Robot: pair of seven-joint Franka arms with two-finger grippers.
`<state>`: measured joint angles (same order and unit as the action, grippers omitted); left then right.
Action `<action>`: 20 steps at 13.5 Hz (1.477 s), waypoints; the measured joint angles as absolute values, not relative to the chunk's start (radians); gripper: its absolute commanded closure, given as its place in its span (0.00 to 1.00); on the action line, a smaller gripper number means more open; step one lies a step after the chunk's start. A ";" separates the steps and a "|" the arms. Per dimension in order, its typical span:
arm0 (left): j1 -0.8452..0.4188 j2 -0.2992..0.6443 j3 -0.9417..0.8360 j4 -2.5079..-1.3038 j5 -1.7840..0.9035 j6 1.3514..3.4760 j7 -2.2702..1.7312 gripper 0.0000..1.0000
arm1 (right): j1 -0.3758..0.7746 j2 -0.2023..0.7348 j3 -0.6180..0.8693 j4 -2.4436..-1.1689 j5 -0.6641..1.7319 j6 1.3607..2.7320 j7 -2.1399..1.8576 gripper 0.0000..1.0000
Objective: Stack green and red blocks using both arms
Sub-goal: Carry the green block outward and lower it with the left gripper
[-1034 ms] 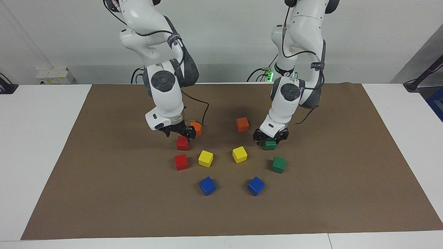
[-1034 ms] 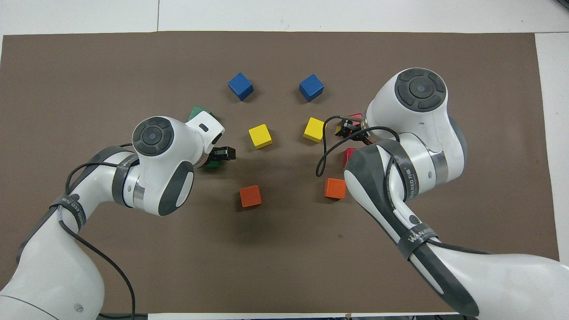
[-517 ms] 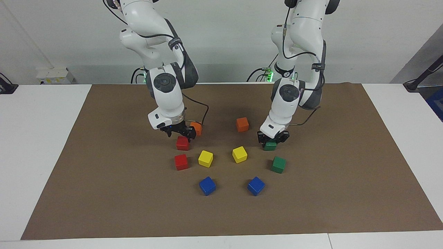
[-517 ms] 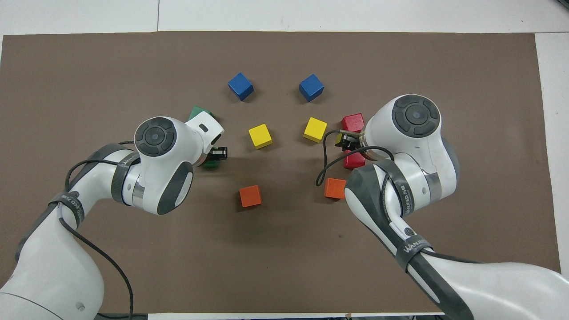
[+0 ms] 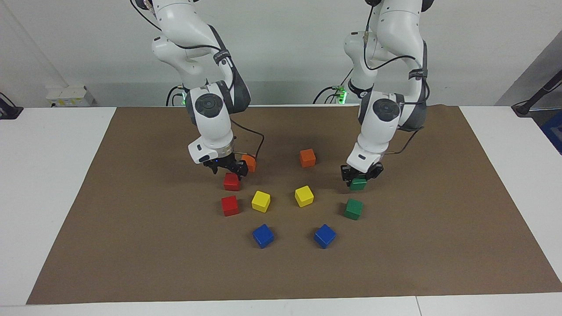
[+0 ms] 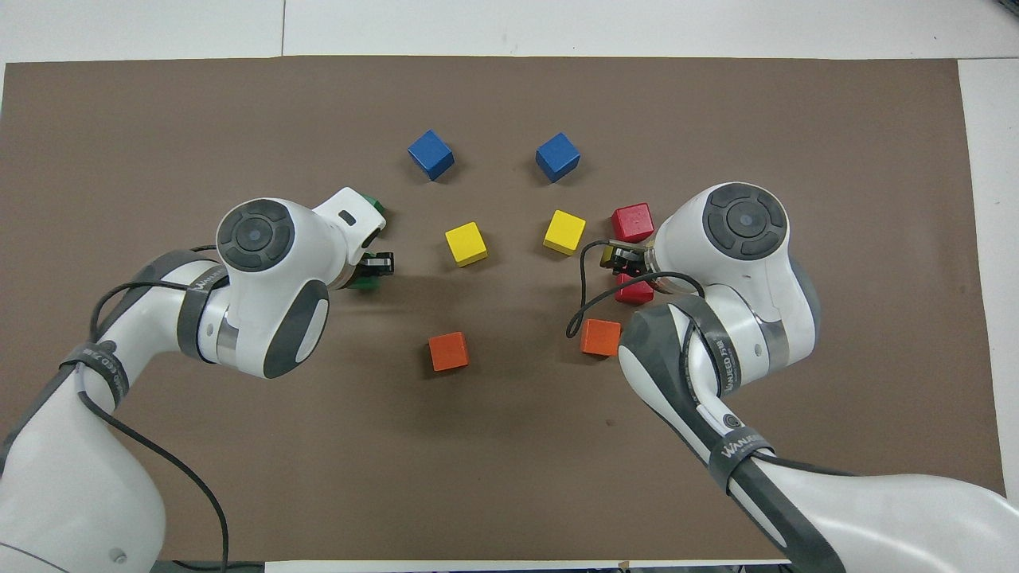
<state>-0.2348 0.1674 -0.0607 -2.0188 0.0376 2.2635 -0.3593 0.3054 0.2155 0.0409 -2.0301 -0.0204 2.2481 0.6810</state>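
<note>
Swung the left gripper (image 5: 361,174) toward the left arm's end of the table (image 5: 52,175) within the last second, taking the held green block (image 5: 358,184) along. Closed the fingers on that cube in the same span; now clamped tight on its sides, low over the brown mat (image 5: 439,219). Cannot tell whether lifted clear of the mat or only skimming it. Gripped by the side faces, most likely, to leave the bottom face free and level for setting down flat. Headed, by the look of it, for the left arm's end of the table, not for the second green block (image 5: 353,209), resting on the mat farther from the robots and not under the held one.

Kept the right gripper (image 5: 228,169) almost where it was: hovering just above the nearer red block (image 5: 231,181), fingers spread wide, holding nothing. Placed there, presumably, to drop one finger down each side of the cube before closing. Not yet touching it, as far as the facing view shows. Farther red block (image 5: 229,205) on the mat just farther from the robots, beside a yellow cube (image 5: 261,201), and probably meant as the base of the red stack.

Worth watching: orange cube (image 5: 250,162) close beside the right gripper, near enough to be nudged by a spread finger on the way down. Remaining orange, yellow and blue cubes well apart from both grasps and no part of the job.
</note>
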 measured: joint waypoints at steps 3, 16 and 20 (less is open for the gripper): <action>-0.119 0.077 -0.058 -2.017 0.038 2.148 -0.294 1.00 | 0.305 0.216 0.041 -2.046 -0.020 2.254 0.678 0.04; 0.285 0.057 -0.052 -2.227 0.037 2.332 0.245 1.00 | 0.305 0.236 0.041 -2.074 -0.021 2.305 0.676 0.05; 0.294 0.074 -0.055 -2.258 0.037 2.385 0.245 1.00 | 0.305 0.257 0.041 -2.076 -0.021 2.332 0.664 0.90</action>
